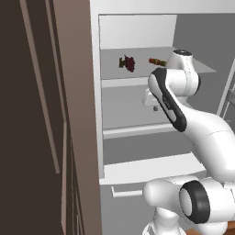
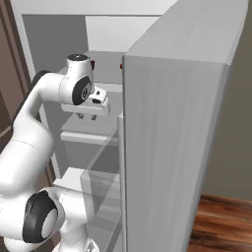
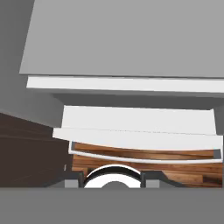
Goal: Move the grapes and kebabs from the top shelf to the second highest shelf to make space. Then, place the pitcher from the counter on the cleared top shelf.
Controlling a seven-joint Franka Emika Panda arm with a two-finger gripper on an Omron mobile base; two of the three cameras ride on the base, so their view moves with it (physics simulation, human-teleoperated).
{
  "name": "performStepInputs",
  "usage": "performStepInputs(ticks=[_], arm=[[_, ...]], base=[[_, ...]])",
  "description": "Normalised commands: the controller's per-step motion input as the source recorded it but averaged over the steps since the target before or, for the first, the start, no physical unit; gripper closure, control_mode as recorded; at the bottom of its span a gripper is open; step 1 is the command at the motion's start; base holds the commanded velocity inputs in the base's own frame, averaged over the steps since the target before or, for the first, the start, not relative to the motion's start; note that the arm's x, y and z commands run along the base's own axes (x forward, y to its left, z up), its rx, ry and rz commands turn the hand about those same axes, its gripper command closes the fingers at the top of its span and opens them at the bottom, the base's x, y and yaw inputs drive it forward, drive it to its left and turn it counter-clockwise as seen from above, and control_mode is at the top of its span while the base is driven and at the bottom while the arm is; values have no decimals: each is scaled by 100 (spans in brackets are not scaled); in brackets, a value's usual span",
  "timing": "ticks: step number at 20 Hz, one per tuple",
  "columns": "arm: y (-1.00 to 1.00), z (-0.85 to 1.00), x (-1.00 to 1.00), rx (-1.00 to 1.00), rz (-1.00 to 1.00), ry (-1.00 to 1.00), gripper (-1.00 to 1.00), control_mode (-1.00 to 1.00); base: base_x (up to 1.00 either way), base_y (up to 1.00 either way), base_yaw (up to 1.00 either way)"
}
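The grapes (image 1: 128, 63) and the kebabs (image 1: 157, 61) lay apart on the fridge's top shelf (image 1: 137, 81). The gripper (image 2: 86, 116) hung empty in front of the second highest shelf (image 1: 137, 130), pointing down, its fingers slightly parted.

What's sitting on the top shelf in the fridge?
The grapes and the kebabs lie apart on the top shelf. The robot's arm covers the shelf's right part, so anything there is hidden.
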Motion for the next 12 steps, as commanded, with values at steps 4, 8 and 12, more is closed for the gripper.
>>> performStepInputs(ticks=[4,8,12], arm=[[-7,7,-6,1,0,-5,-100,-100],[-2,52,0,-13,-3,-41,-100,-100],[-1,65,1,-13,-7,-52,-100,-100]], base=[[0,0,0],[0,0,0],[0,0,0]])
